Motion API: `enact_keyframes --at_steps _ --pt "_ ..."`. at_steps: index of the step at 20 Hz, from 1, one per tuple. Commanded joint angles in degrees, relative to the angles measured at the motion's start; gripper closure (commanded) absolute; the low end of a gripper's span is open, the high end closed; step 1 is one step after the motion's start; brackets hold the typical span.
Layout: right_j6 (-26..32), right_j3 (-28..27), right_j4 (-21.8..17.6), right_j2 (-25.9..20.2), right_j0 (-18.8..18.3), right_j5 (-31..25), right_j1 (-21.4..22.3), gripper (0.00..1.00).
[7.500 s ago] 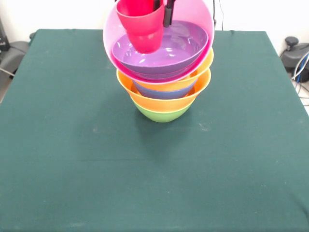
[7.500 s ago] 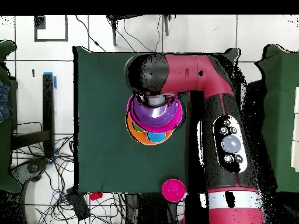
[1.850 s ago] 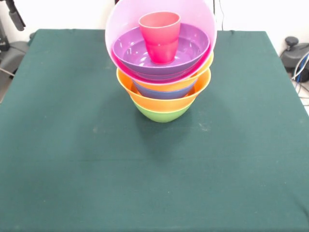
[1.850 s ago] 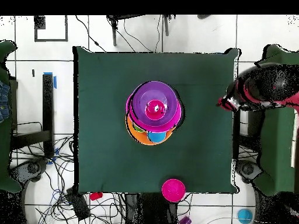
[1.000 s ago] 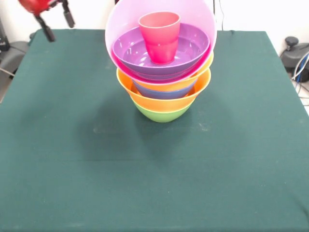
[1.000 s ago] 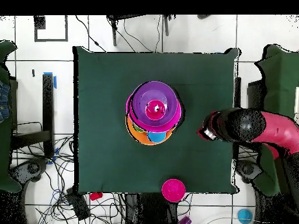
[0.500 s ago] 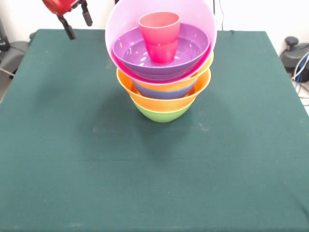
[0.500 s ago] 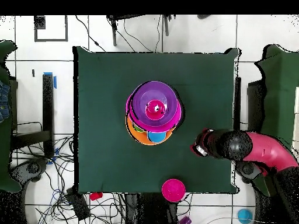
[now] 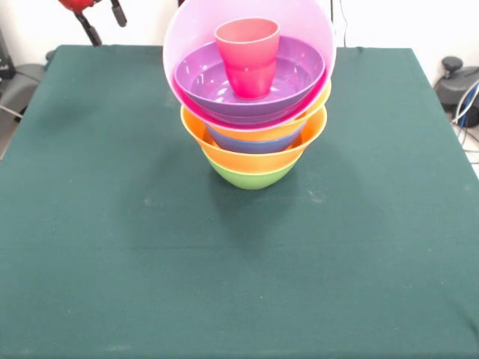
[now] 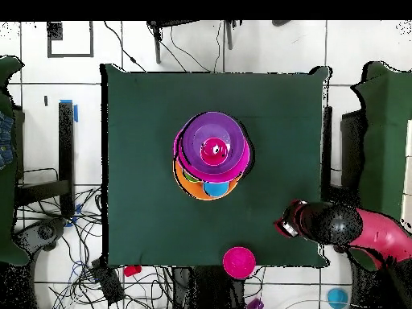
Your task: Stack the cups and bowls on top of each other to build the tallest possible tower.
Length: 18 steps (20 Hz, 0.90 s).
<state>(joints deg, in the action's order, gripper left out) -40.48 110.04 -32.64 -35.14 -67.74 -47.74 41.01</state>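
The tower [image 9: 252, 112] stands mid-table: a green bowl [image 9: 251, 177] as base, two orange bowls [image 9: 258, 155] with a blue bowl [image 9: 254, 143] between them, then the large pink bowl [image 9: 247, 30] tilted toward the camera, holding the purple bowl [image 9: 224, 86]. A red cup [image 9: 248, 56] stands upright in the purple bowl. In the overhead view the tower [image 10: 211, 157] shows with the red cup [image 10: 213, 150] at its centre. My gripper [image 9: 102, 22] is open and empty, high at the far left corner, well clear of the tower; it also shows in the overhead view [image 10: 286, 228].
A small pink-red bowl [image 10: 239, 261] sits at the table's edge by the robot's base, hidden behind the tower in the front view. A light blue round thing [image 10: 338, 298] lies off the table on the floor. Cables lie around the table [image 9: 112, 247].
The gripper has drawn back from the tower's side toward the table's edge by the robot's base. The tower has not moved; the red cup has been set down in the purple bowl.
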Motion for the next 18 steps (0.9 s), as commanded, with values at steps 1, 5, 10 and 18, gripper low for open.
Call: enact_keyframes --at_steps 1,5,10,18 --pt "-6.37 6.52 -5.23 2.68 2.20 8.58 -3.66 0.00" --pt "-8.60 7.28 -7.21 4.51 3.42 13.00 -5.84 0.00" --pt "-10.28 7.91 -8.29 6.94 4.49 18.00 -7.99 0.00" --pt "-10.82 9.38 -9.39 11.35 6.34 21.66 -8.30 0.00"
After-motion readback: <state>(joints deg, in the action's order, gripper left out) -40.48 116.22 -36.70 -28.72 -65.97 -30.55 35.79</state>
